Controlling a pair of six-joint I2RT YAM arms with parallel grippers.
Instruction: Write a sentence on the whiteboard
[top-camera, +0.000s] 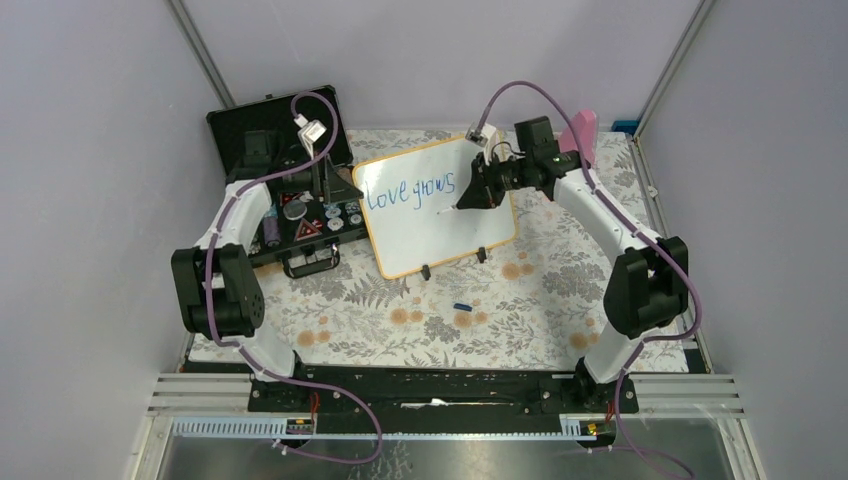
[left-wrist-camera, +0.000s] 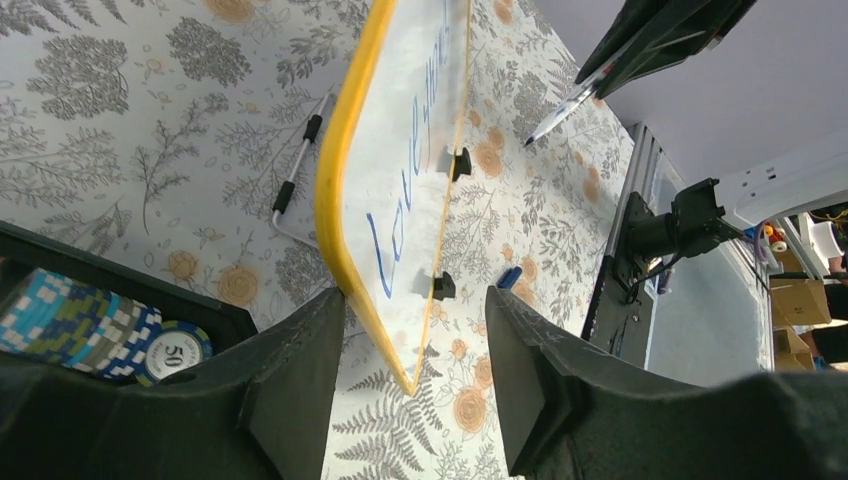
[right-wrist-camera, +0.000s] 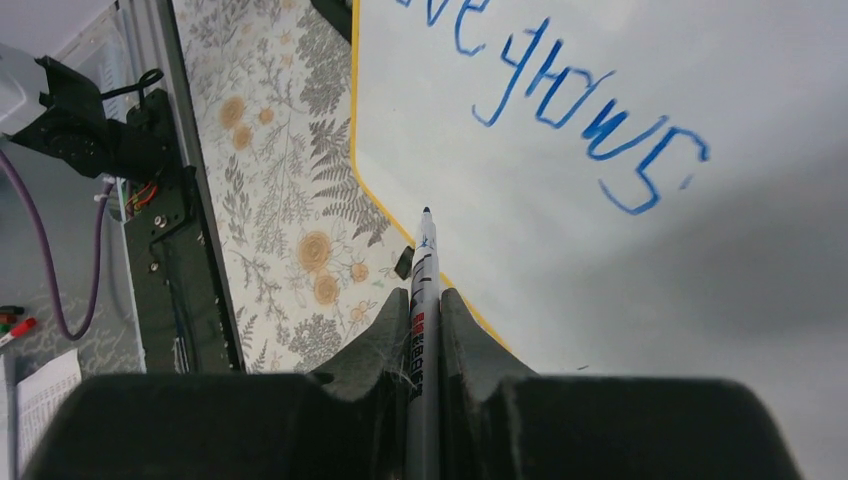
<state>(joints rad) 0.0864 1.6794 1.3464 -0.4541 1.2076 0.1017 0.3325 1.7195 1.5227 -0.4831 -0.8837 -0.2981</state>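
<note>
The whiteboard (top-camera: 440, 225) with its orange-yellow rim stands tilted on two black feet at the middle of the table. The sentence on it reads "Love grows" (top-camera: 410, 190) in blue. My left gripper (top-camera: 352, 193) is open at the board's left edge. In the left wrist view the board's (left-wrist-camera: 400, 140) lower corner lies between the spread fingers of that gripper (left-wrist-camera: 415, 300), and the left finger (left-wrist-camera: 310, 350) meets the rim. My right gripper (right-wrist-camera: 422, 295) is shut on a marker (right-wrist-camera: 424, 265). Its tip hovers over the blank board (right-wrist-camera: 640, 270) beneath the blue writing (right-wrist-camera: 560, 100).
An open black case (top-camera: 250, 135) with poker chips (left-wrist-camera: 70, 320) lies left of the board. A blue marker cap (top-camera: 461, 306) rests on the floral cloth in front of the board. A pink object (top-camera: 582, 135) stands at the back right. The board's wire stand (left-wrist-camera: 295, 180) shows behind it.
</note>
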